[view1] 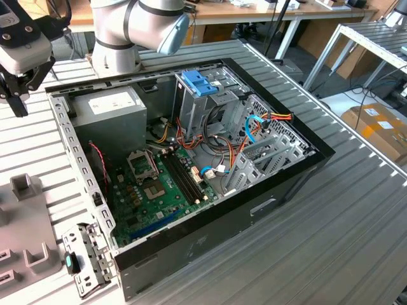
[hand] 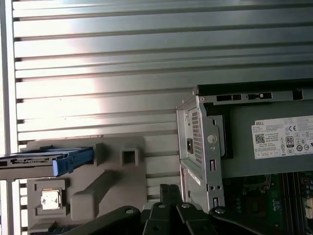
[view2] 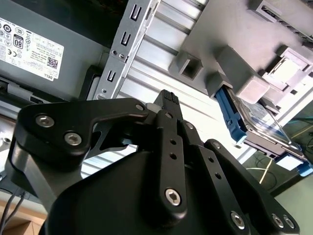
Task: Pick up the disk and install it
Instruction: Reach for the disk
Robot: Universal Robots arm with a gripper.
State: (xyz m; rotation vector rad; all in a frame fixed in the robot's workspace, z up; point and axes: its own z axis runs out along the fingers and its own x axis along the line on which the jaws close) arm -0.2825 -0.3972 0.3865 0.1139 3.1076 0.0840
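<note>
Pincer [hand: 169,189] closed on nothing, hovering over surface [hand: 146,58] beside open computer case [view1: 210,238]; disk [hand: 39,160] parked in grey holder [hand: 112,186], ungrasped, pick-up and install both outstanding.

Arm [view1: 130,25]: fat cylindrical segments, matte silver-grey, with smooth rounded housings at joints. Joint cap [view1: 173,35]: pale blue, round, slightly domed. Wrist housing [view1: 22,47]: light grey-white block, dark on top. Pincer [view1: 22,89]: all black, angular. In second wrist view, its linkage was flat matte-black bars with rounded ends, stacked in layers. Screws [view2: 172,197]: silver hex-socket heads sat at pivots; small plain holes ran along centre bar.
</note>
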